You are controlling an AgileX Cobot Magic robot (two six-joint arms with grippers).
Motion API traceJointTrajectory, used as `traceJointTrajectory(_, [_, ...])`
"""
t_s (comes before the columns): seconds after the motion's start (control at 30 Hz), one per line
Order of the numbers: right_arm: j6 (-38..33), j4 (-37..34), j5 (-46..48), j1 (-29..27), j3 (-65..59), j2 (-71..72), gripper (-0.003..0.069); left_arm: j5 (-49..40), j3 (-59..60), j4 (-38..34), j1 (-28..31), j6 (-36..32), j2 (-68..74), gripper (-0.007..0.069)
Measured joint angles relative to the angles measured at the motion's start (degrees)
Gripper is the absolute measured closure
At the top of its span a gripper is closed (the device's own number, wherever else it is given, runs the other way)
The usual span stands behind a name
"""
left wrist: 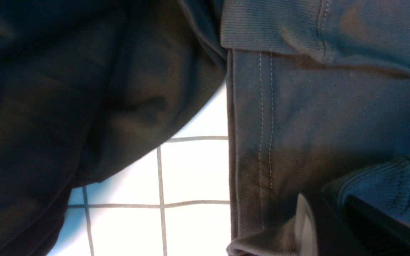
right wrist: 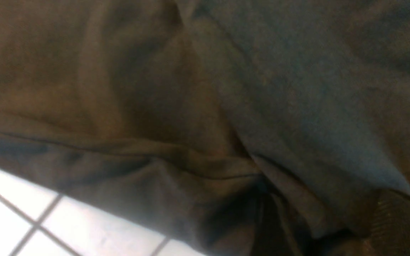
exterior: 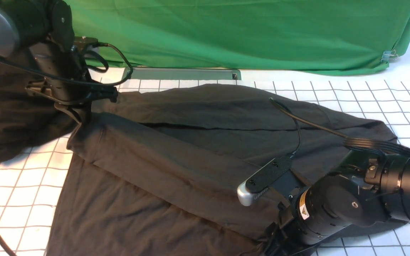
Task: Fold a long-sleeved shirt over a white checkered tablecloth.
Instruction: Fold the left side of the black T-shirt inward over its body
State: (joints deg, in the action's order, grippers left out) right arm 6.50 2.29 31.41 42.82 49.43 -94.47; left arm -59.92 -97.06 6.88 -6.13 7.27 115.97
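Note:
The long-sleeved shirt [exterior: 198, 142] lies dark brownish-black across the white checkered tablecloth [exterior: 368, 96], with one sleeve [exterior: 155, 156] folded slantwise over its body. At the shirt's upper left corner my left gripper [exterior: 79, 115] is shut on a ribbed cuff [left wrist: 379, 181] beside the stitched hem [left wrist: 265, 124]. My right gripper [right wrist: 333, 227] sits low at the shirt's near right edge, its tips hidden behind the wrist in the front view. In the right wrist view one ridged pad [right wrist: 400, 220] stands clear of the other side, and a loose fold of shirt [right wrist: 297, 199] lies between the jaws.
A blacker heap of cloth [exterior: 9, 117] hangs under my left arm at the far left. A plain green cloth [exterior: 244, 32] drapes the back, with a grey metal bar [exterior: 183, 74] at its foot. A thin cable [exterior: 297, 121] from my right wrist crosses the shirt.

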Motion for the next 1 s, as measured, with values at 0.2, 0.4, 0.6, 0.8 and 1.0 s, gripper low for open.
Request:
traceJointTrajectory(0.2, [0.0, 1.0, 1.8, 0.0, 0.0, -0.5, 0.0606, 0.0, 0.0, -2.2, 0.0, 0.0, 0.0, 0.0611])
traceJointTrajectory(0.4, [2.0, 0.8, 8.6, 0.3, 0.0, 4.0, 0.0634, -2.0, 0.0, -2.8, 0.0, 0.0, 0.0, 0.0611])
traceJointTrajectory(0.6, [5.5, 0.7, 12.8, 4.6, -3.5, 11.4, 0.0635, -5.0, 0.0, -3.5, 0.0, -0.8, 0.0, 0.0611])
traceJointTrajectory(0.8, [11.5, 0.7, 13.8, 9.5, -7.2, 14.6, 0.0635, -7.6, 0.0, -5.7, -0.1, -1.7, 0.0, 0.0611])
traceJointTrajectory(1.0, [12.4, -1.1, 13.9, 10.6, -7.4, 14.6, 0.0635, -7.7, 0.0, -5.9, -0.1, -2.2, 0.0, 0.0611])
